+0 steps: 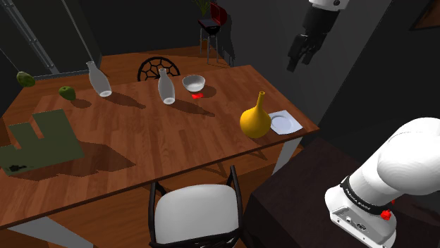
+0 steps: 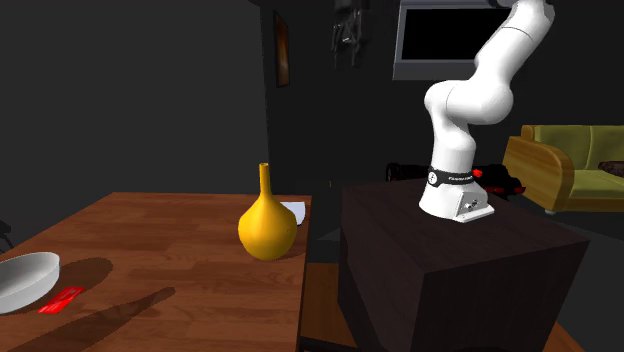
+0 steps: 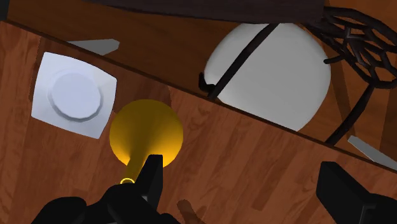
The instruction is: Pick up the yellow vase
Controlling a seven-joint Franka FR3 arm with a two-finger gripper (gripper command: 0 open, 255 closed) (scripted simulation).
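Observation:
A yellow vase [image 1: 256, 117] with a round body and a thin neck stands upright near the table's corner at the shoulder view's right, next to a white square plate [image 1: 285, 122]. The vase [image 2: 267, 222] is also in the second exterior view, and the wrist view looks down on the vase [image 3: 146, 133] from above. My black gripper [image 1: 300, 53] hangs open high above that corner, well clear of the vase. In the wrist view the gripper [image 3: 245, 184] has its fingers wide apart, with one finger [image 3: 151, 178] overlapping the vase's neck in the picture. Nothing is held.
On the wooden table [image 1: 134, 141] stand two clear bottles [image 1: 99, 79] [image 1: 166, 87], a white bowl [image 1: 194, 84] by a small red item [image 1: 197, 95], a green notched block and a green fruit [image 1: 67, 92]. A white-seated chair [image 1: 197, 214] is at the near edge, another chair [image 1: 156, 68] at the far edge.

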